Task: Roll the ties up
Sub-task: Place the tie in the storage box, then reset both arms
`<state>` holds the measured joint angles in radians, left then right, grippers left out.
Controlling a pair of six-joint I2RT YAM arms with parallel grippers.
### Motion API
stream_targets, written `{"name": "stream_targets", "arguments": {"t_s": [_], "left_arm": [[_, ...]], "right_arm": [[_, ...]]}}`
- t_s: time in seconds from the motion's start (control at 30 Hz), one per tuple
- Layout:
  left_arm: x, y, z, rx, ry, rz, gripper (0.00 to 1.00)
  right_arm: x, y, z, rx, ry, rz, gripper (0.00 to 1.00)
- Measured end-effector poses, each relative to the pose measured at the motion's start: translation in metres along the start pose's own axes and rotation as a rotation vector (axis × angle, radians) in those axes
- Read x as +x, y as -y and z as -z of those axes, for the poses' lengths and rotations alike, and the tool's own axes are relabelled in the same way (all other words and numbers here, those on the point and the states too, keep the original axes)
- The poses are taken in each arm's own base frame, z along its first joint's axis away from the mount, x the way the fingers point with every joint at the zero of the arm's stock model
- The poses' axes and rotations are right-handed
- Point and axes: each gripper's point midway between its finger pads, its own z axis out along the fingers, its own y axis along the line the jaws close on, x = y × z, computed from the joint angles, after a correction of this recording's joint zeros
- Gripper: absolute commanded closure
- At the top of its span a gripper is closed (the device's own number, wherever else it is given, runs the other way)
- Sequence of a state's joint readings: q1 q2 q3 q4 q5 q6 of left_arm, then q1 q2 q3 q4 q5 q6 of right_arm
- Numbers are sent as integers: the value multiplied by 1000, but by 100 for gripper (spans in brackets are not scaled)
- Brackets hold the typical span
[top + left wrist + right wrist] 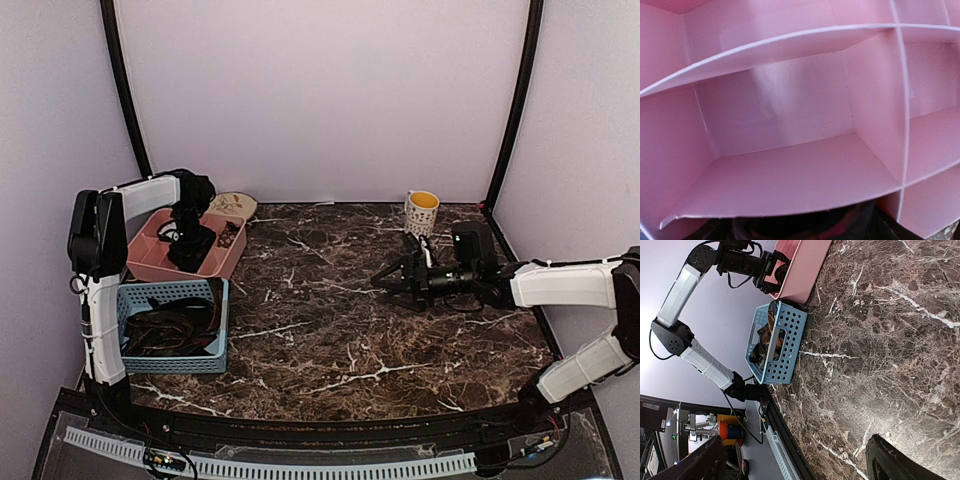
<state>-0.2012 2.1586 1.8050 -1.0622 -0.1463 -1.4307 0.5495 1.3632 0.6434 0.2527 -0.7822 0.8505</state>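
We are looking at a table (330, 330) showing a dark brown marble pattern with white veins running through it. On it we are seeing a pink tray (148, 268) with paler divider edges, and a light blue basket (180, 362) patterned with rows of round holes. The ties (165, 325) in the basket are showing blackish from above and reddish-brown in the right wrist view. We are also seeing a white patterned mug (421, 215) with yellow inside, lavender walls (320, 90), and the left arm (100, 320) and right arm (560, 285) wearing white shells over black joints.
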Motion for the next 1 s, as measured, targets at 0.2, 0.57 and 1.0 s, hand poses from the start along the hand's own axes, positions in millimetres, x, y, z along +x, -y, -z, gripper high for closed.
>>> {"name": "stream_targets", "arguments": {"t_s": [0.2, 0.57, 1.0], "left_arm": [[0, 3, 12, 4, 2, -10, 16], [-14, 32, 76, 152, 101, -53, 1], [-3, 33, 280, 968, 385, -443, 1]], "right_arm": [[0, 0, 0, 0, 0, 0, 3], [-2, -8, 4, -13, 12, 20, 3], [-41, -42, 24, 88, 102, 183, 3]]}}
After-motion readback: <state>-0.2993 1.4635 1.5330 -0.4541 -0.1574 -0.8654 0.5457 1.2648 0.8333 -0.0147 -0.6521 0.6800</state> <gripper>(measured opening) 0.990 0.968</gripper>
